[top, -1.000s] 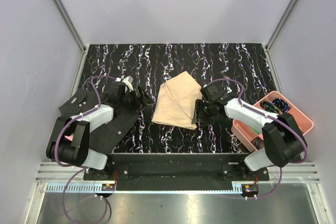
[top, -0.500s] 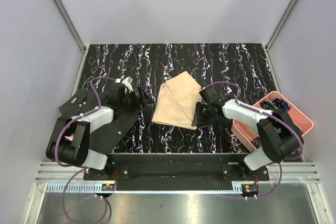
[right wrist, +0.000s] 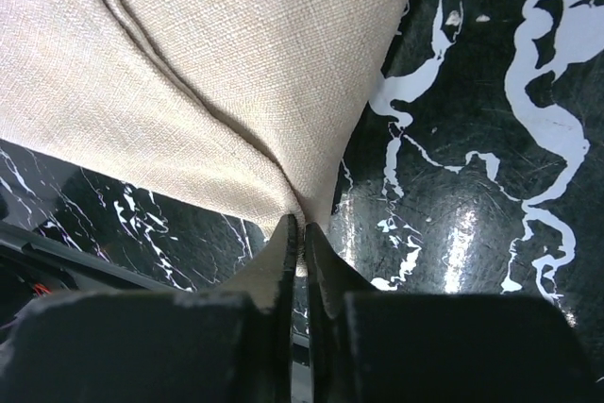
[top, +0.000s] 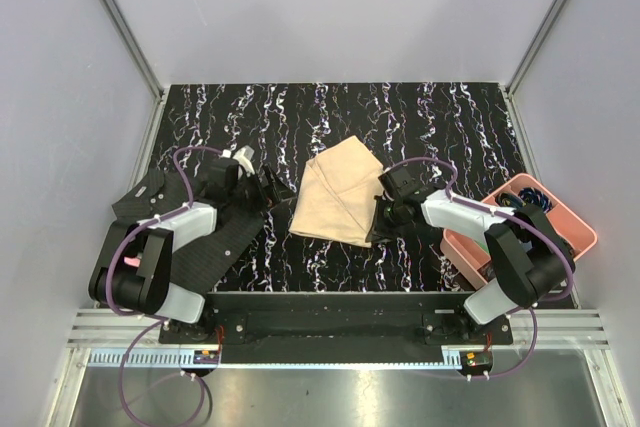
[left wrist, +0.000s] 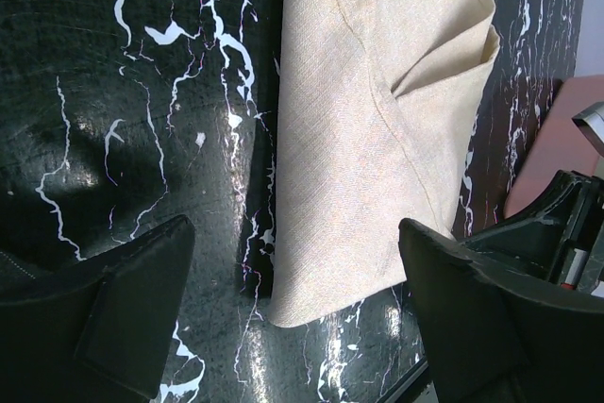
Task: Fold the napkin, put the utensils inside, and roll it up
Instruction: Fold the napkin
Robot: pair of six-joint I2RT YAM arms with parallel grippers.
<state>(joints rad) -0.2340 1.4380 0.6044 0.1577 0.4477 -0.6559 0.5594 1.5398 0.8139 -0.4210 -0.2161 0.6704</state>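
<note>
A pink tray (top: 572, 215) sits at the right edge of the black marbled table (top: 420, 112). It holds a few small dark and coloured items, too small to make out.

The napkin (top: 338, 199) lies folded flat in the middle of the table, between the two arms. Its long axis runs near to far and leans right at the far end, with a diagonal fold line crossing it.

The right gripper (right wrist: 302, 228) is at the napkin's near right corner. Its jaws are pressed almost together, with the cloth's corner pinched between them.

The left gripper (left wrist: 294, 228) holds nothing and its jaws are spread wide. It hovers just left of the napkin, facing the near left corner without touching the cloth. That arm reaches over a black woven mat (top: 225, 239).
</note>
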